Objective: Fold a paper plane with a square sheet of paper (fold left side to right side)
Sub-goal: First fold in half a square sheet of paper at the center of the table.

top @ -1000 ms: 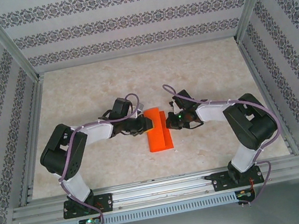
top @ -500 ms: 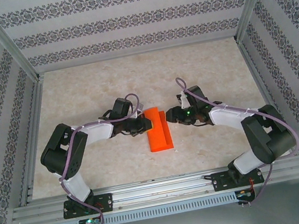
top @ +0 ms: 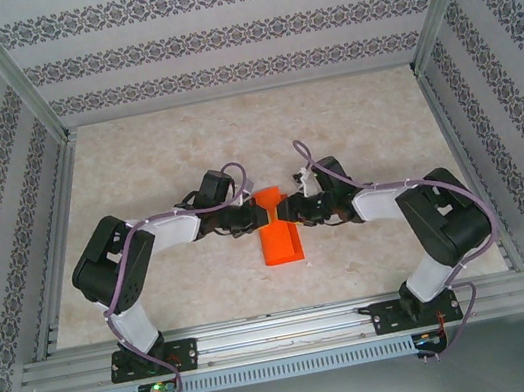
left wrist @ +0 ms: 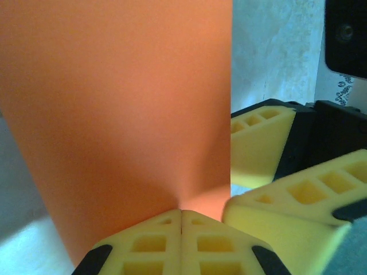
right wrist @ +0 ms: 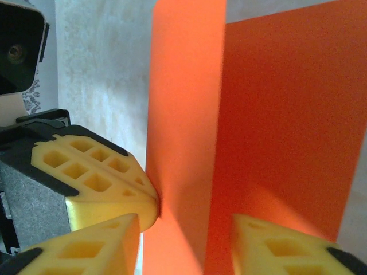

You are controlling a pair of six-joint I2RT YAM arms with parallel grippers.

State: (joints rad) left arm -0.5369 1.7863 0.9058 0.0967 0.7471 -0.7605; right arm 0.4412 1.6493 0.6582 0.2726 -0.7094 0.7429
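The paper (top: 282, 245) lies mid-table as a narrow folded strip, with one flap raised. Toward its far end it is pinched by the left gripper (left wrist: 181, 215), whose fingers are pressed together on it. The right gripper (right wrist: 186, 224) is spread astride the raised flap, with nothing gripped. A first lengthwise fold is judged made; nose, wings and centre crease are not yet formed

Orange-red paper sheet (top: 281, 243) lies folded, a narrow rectangle.
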